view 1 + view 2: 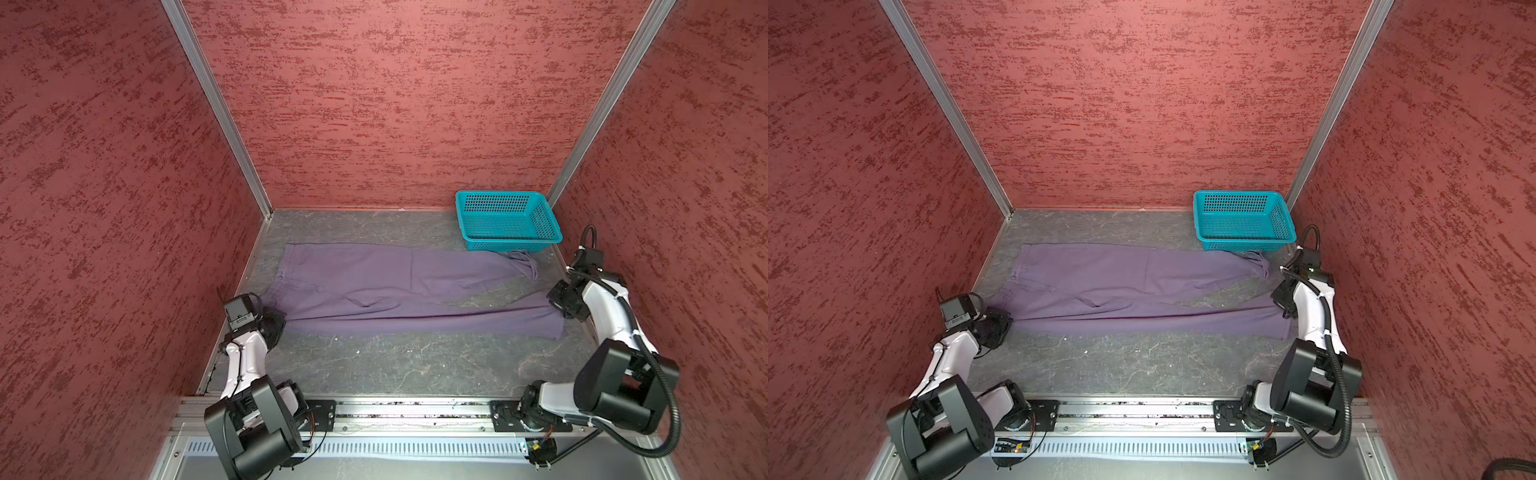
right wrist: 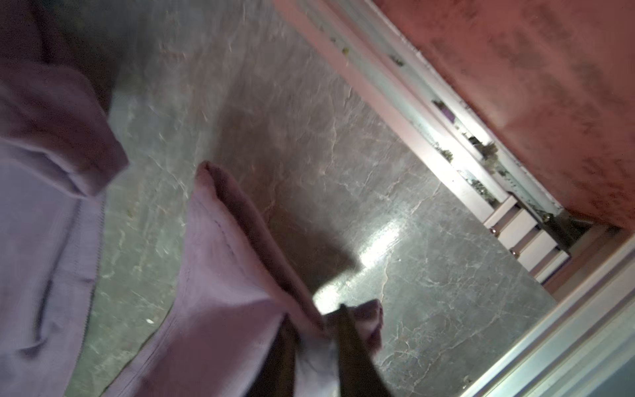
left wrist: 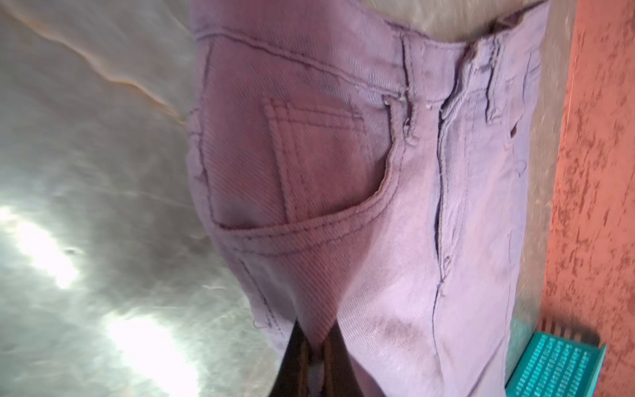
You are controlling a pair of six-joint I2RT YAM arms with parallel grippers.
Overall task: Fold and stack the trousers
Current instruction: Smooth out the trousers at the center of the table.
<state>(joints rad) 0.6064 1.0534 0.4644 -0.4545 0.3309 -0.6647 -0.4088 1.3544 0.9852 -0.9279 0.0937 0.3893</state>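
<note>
The muted purple trousers (image 1: 374,286) (image 1: 1113,286) lie spread across the grey table, waist to the left and legs to the right. My left gripper (image 1: 277,321) (image 1: 1000,320) is at the near corner of the waist. In the left wrist view it (image 3: 318,347) is shut on a pinch of the trousers (image 3: 343,172) below the front pocket. My right gripper (image 1: 560,311) (image 1: 1283,307) is at the hem of the near leg. In the right wrist view, which is blurred, its jaws (image 2: 316,330) stand apart with the hem of the trousers (image 2: 213,275) lying between them.
A teal perforated basket (image 1: 507,245) (image 1: 1246,245) (image 3: 556,364) stands at the back right, touching the far leg's end. Red walls close in the table on three sides. A metal rail (image 1: 395,409) runs along the front edge and another (image 2: 481,154) along the right wall.
</note>
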